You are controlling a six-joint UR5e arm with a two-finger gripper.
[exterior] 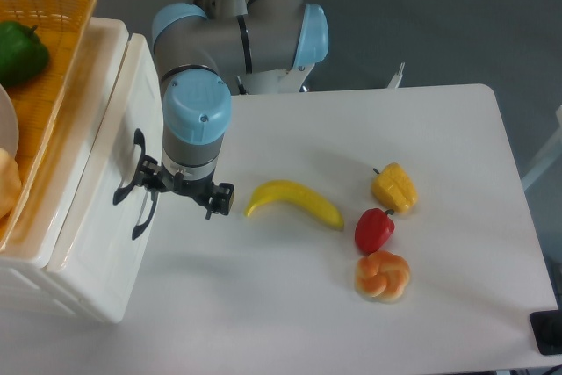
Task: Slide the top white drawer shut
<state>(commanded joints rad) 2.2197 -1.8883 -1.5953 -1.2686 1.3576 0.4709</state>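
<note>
Gripper (181, 191): fingers spread apart, right at the drawer's front, by the handle (132, 166).
Drawer (105, 142): left of the banana (292, 202), front nearly flush with the cabinet.

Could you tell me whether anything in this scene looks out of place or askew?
Nothing looks spilled or damaged. The gripper sits right at the black handles of the white drawer fronts. The banana, yellow pepper, red pepper and bread roll lie loose on the table.
</note>
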